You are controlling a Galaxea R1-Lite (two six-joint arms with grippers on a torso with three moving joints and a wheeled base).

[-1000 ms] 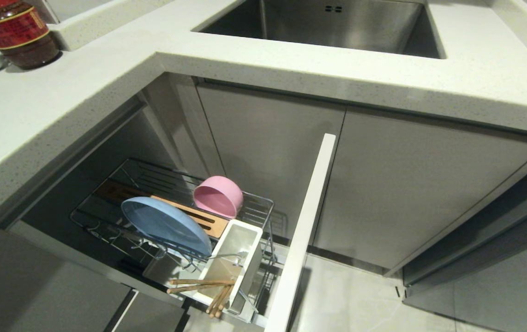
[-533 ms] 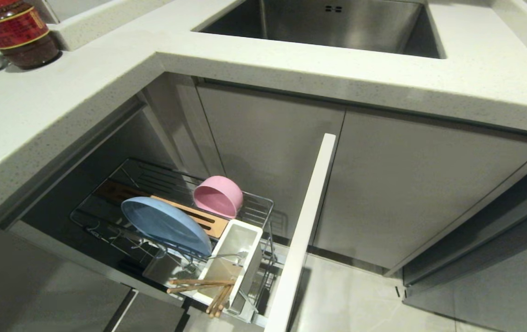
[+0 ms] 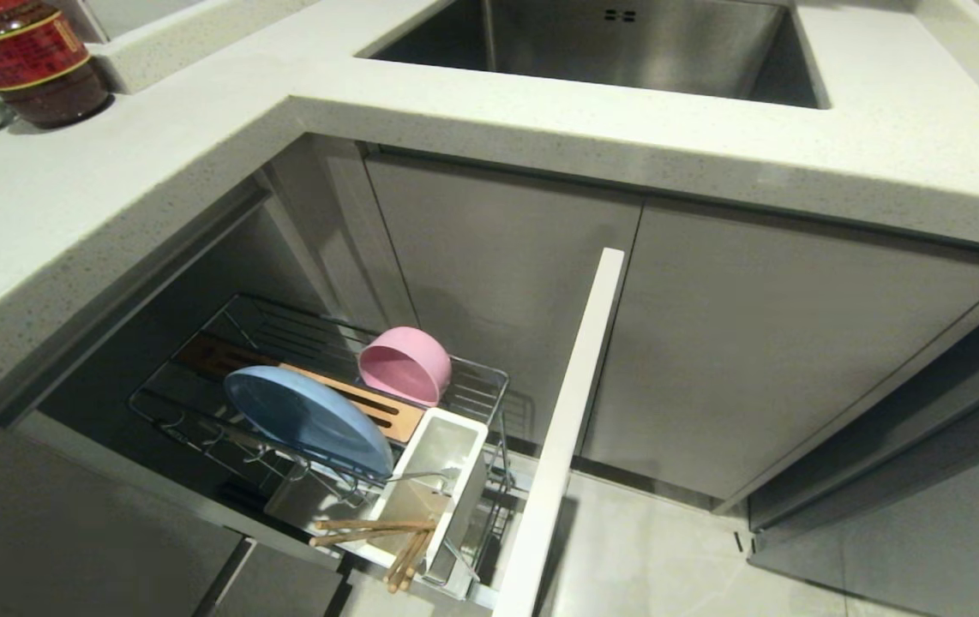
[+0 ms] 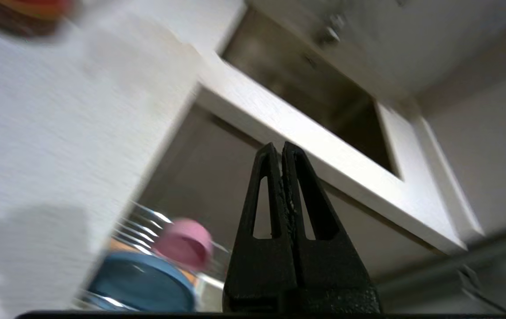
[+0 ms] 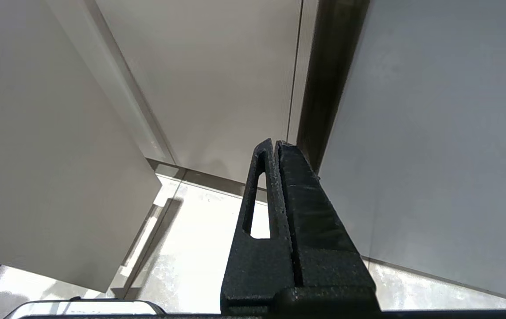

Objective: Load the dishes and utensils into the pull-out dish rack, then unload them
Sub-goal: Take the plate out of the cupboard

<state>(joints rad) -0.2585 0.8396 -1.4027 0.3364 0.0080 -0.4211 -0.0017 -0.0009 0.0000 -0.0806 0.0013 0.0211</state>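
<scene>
Clenched and empty, left gripper (image 4: 283, 148) moves outside the head view; the blue oval plate (image 3: 308, 418) stands on edge between the rack's prongs, likely for easy unloading.

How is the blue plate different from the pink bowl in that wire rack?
The blue plate is flat, shallow and oval; the pink bowl is deep and round. The plate is the wider of the two. The plate leans against the prongs on the near side of the wire rack; the bowl lies on its side on the far side, beyond the wooden strip. Both are plain, matte and inside the rack.
</scene>
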